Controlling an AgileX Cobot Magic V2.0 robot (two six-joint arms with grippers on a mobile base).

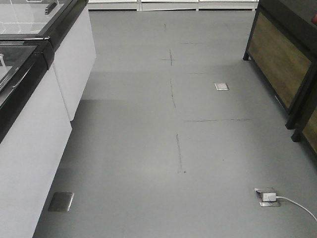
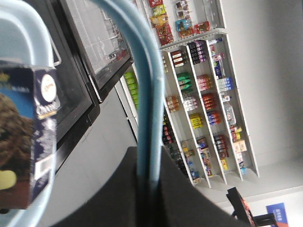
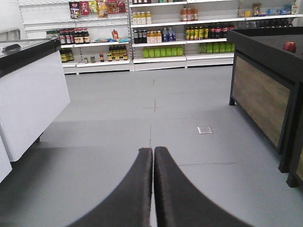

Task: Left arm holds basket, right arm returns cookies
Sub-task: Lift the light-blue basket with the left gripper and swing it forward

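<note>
In the left wrist view my left gripper (image 2: 150, 166) is shut on the pale blue loop handle (image 2: 142, 80) of the basket, which runs up out of the jaws. The basket's light blue rim (image 2: 26, 23) curves at the left edge. Inside it stands the cookies box (image 2: 28, 137), dark navy with a chocolate cookie picture, an oval logo and a barcode. In the right wrist view my right gripper (image 3: 153, 150) is shut with nothing between its fingers, hanging above bare grey floor. Neither arm shows in the front view.
A white freezer cabinet with black-framed glass lids (image 1: 34, 99) lines the left side. A dark wood-panelled counter (image 1: 285, 64) stands at the right. Stocked shelves (image 3: 156, 38) fill the far wall. Floor sockets (image 1: 267, 196) and a white cable lie on the grey floor.
</note>
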